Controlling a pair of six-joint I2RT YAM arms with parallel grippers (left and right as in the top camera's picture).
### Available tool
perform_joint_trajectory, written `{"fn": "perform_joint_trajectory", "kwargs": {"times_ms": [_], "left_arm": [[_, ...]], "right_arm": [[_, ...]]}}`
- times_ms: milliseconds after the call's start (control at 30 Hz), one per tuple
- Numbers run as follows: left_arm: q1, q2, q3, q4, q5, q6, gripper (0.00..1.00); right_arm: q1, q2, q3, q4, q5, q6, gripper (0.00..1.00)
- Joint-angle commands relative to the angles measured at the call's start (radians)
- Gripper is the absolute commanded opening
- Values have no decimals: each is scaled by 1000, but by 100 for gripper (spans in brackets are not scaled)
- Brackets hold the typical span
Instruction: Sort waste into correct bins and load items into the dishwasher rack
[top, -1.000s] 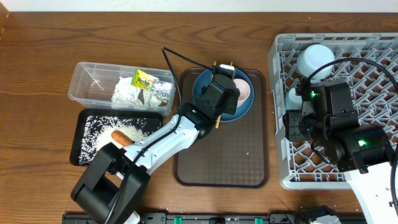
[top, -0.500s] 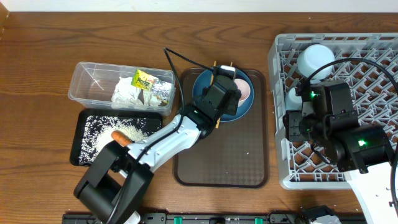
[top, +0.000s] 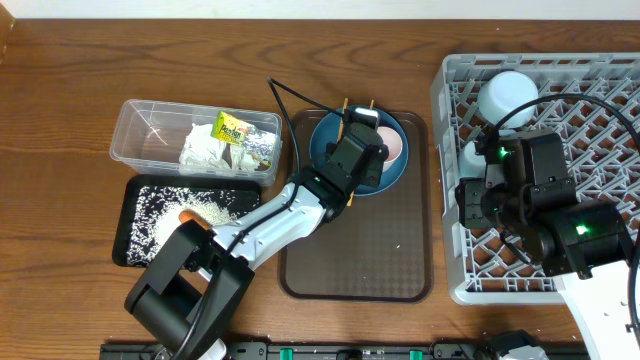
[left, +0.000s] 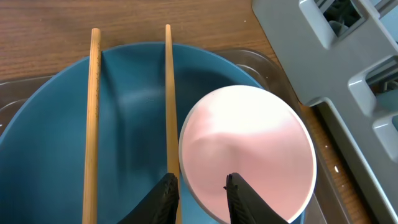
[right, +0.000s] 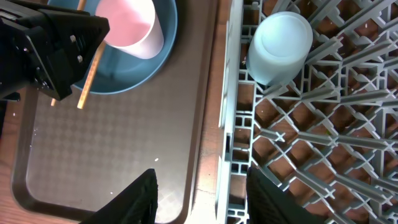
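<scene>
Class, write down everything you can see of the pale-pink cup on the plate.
The pale-pink cup is round, smooth and matte, perhaps plastic, pink on top with a paler side wall. It stands on the right part of the dark-blue plate, which sits on the brown tray. One wooden chopstick lies close along its left side. The left gripper straddles its near edge; contact cannot be told, nor whether its mouth faces up.

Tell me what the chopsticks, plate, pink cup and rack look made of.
Chopsticks: wood, likely bare, with tan grain and no shine. Plate: dark blue, probably ceramic or melamine; soft glossy reflections. Pink cup: matte, looks plastic, though ceramic is possible. Rack: grey moulded plastic, dull lattice ribs.
</scene>
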Motion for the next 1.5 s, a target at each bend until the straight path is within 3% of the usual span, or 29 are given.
{"fn": "perform_joint_trajectory", "kwargs": {"times_ms": [0,400,833,1333,1467], "left_arm": [[-1,18,5,-1,-19,-9,30],[-2,31,2,-8,-19,-9,29],[-2,31,2,10,-19,-24,6],[-2,-82,2,10,-19,-24,6],[-1,-201,3,-19,-19,-26,6]], "right_arm": [[-7,-3,0,-2,3,6,46],[-7,-3,0,-1,3,6,46],[-7,-3,0,-2,3,6,46],[-7,-3,0,-1,3,7,46],[-7,-4,0,-2,2,8,53]]}}
